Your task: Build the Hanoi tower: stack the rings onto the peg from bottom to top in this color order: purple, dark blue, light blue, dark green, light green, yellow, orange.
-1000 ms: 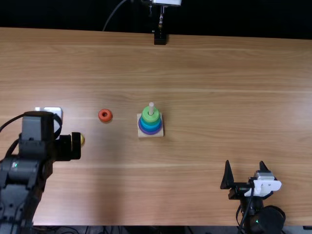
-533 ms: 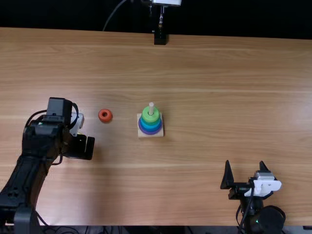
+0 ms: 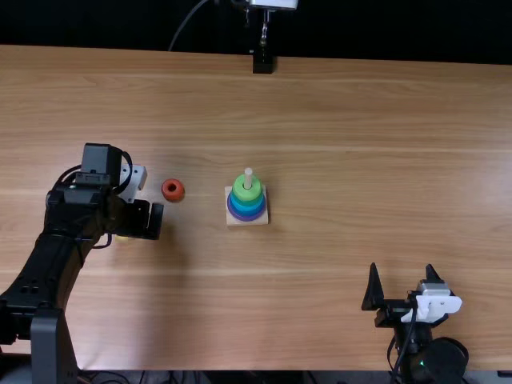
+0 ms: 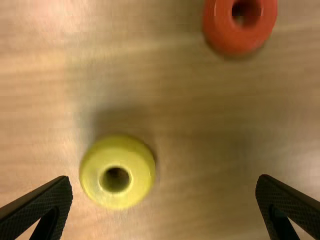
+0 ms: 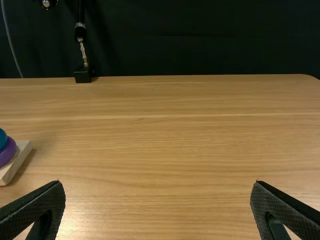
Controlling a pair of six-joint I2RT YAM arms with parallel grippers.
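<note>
Insp. of stn: fingers of my L gripper (image 4: 164, 181) stand wide apart, nothing held, w/ the yellow ring (image 4: 117, 153) flat on the table (image 3: 360, 160) btwn them, nearer one fingertip than the other. R gripper (image 5: 157, 186) also spread & empty, at its own side near the table's near edge. Stack: peg (image 3: 248, 178) upright on its wooden base (image 3: 262, 222), purple ring (image 3: 246, 218) at bottom, blue bands (image 3: 246, 208) above, light green ring (image 3: 247, 197) up top; dark green below it can't be confirmed from this angle. Orange ring (image 3: 174, 197) loose on the table, btwn L gripper & base, near the former. Step in hand, in my judgmt: pickup of yellow, 2nd-to-last item; order so far looks OK, orange last. Next move req'd: shift sideways 'til yellow is centered, go down w/ both fingers clear of its rim, close on its sides, check grip, lift straight, carry over to the peg, line up hole w/ tip, lower onto light green & let go. Risks: off-center descent may land a finger on yellow or push it off; carry too low may knock orange or the stack. Orange to be left alone 'til yellow is seated.
</note>
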